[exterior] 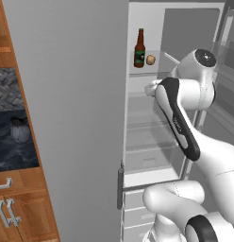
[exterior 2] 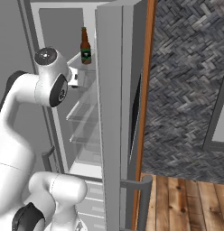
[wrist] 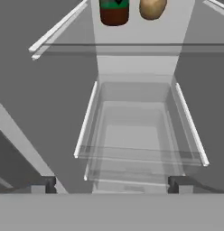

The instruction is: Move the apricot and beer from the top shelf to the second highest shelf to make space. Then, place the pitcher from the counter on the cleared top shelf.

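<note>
So far, nothing of the task appears to be done. The beer (exterior: 139,48) and the apricot (exterior: 150,60) are seen on the top shelf (exterior: 159,69) of the open fridge, the apricot just beside the beer, on the side toward the fridge's open interior. No item is seen on the second shelf (wrist: 132,155) below them. The pitcher (exterior: 18,130) is seen on the desk (exterior: 15,151), well apart from the fridge, past its grey side wall. All three moves are therefore judged to be left: apricot, beer, then pitcher.

The arm is bent at the elbow and reaches into the fridge, with the hand held below the top shelf. The end effector (wrist: 112,184) is spread wide and nothing is gripped between its tips. It is pointed into the fridge, under the beer and the apricot, toward the lower shelves. To take either item, the hand would probably have to be raised to the top shelf first.
</note>
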Motion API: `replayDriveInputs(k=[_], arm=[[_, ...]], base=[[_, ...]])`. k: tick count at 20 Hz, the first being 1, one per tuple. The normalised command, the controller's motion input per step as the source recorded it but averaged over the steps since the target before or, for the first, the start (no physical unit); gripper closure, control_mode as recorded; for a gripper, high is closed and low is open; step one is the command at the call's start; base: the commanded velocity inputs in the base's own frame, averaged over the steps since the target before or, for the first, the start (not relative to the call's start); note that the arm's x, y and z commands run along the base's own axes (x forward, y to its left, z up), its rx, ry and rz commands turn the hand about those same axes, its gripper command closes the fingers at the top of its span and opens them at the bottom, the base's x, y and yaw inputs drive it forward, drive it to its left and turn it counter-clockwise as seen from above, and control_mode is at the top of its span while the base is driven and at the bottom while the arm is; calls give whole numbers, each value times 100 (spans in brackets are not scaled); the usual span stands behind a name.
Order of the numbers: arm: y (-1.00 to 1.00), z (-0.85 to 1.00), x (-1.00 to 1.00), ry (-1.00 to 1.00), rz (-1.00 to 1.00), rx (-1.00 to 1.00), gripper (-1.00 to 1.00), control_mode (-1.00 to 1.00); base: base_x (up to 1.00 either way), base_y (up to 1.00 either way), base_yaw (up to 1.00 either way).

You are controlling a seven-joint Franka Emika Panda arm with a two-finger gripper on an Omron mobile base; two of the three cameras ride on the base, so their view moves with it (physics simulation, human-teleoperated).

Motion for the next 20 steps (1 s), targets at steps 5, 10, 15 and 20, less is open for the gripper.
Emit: replayDriveInputs(k=[5,10,15,20], arm=[[-1,50,0,-33,1,0,-100,-100],[0,43,5,-31,1,0,-100,-100],[-9,29,10,-23,2,0,-100,-100],[-4,52,29,-5,3,0,-100,-100]], base=[[0,0,0],[0,0,0],[0,0,0],[0,0,0]])
